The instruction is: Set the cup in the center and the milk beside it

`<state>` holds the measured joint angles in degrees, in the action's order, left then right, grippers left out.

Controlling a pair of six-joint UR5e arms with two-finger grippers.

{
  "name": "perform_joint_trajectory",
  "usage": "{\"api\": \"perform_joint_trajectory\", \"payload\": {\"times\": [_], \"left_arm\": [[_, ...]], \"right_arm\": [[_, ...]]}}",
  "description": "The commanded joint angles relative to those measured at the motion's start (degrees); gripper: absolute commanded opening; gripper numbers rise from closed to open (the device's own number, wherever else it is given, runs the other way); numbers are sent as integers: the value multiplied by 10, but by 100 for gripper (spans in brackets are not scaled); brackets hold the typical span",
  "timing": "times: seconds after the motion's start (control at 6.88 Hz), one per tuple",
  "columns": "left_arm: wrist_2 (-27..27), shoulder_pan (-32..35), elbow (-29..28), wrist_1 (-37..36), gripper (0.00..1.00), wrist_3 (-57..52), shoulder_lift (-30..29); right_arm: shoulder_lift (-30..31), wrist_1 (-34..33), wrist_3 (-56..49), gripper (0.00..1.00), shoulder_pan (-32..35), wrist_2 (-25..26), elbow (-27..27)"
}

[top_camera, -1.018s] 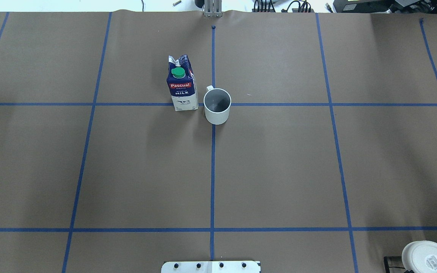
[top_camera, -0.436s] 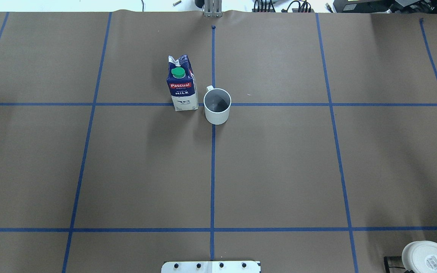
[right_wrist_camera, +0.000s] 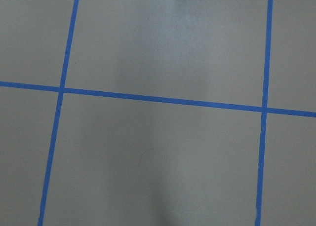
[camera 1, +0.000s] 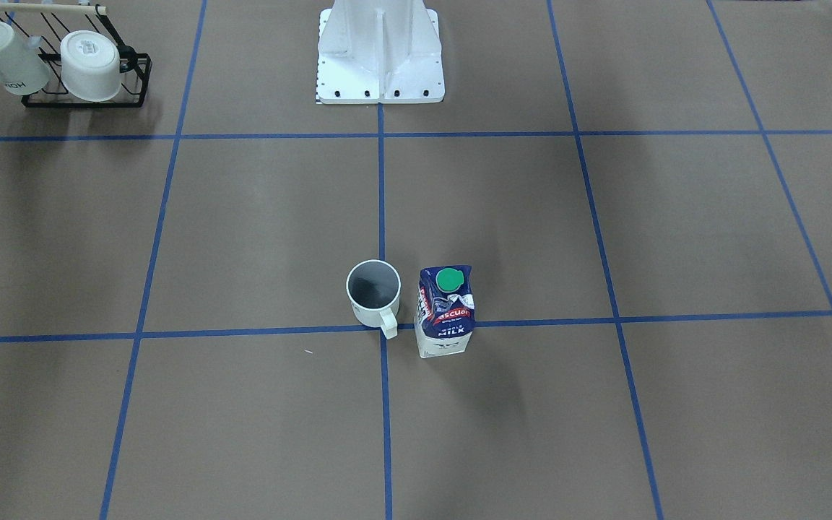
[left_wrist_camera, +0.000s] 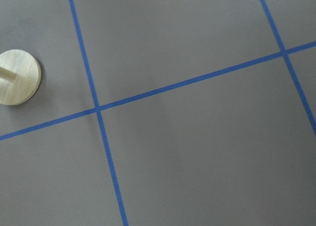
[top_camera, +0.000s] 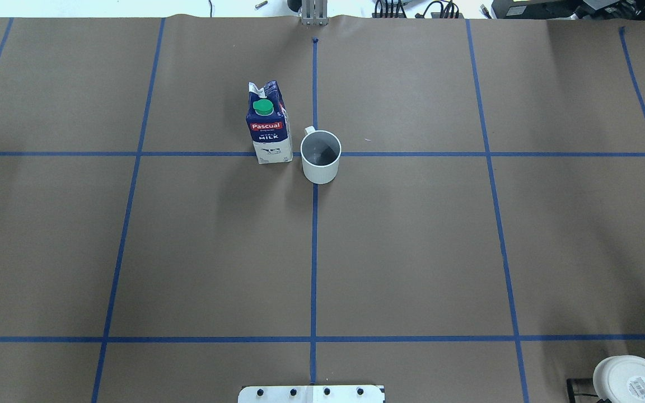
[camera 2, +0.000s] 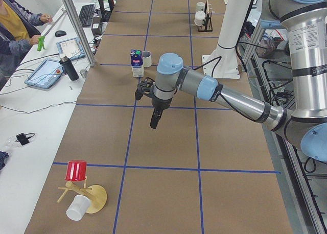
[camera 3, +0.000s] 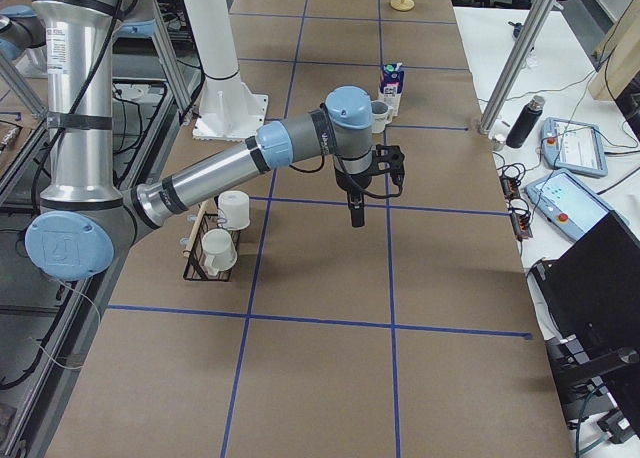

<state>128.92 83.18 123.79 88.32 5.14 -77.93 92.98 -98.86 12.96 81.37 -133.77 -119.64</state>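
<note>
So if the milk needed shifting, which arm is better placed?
Probably the left. The milk stands on the robot's left of the cup, so the left arm could reach it without crossing the cup. The left end effector and right end effector both hang clear of the pair.

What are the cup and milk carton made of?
The cup: probably glazed ceramic, with a smooth white wall and faint reflections in the dark grey inside. The milk carton: printed coated paperboard, judging by its folded gable top; the green cap looks plastic.
</note>
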Motion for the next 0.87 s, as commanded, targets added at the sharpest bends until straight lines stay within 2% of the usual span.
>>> {"api": "perform_joint_trajectory", "payload": {"times": [0.0, 0.15, 0.73], "left_arm": [[21, 1, -7, 4, 99, 2, -5], [53, 7, -4, 3, 99, 2, -1], [71, 18, -7, 6, 99, -5, -7]], "right_arm": [[4, 2, -1, 100, -13, 4, 14], [13, 2, -5, 100, -11, -3, 12], [9, 5, -3, 100, -12, 0, 21]]}}
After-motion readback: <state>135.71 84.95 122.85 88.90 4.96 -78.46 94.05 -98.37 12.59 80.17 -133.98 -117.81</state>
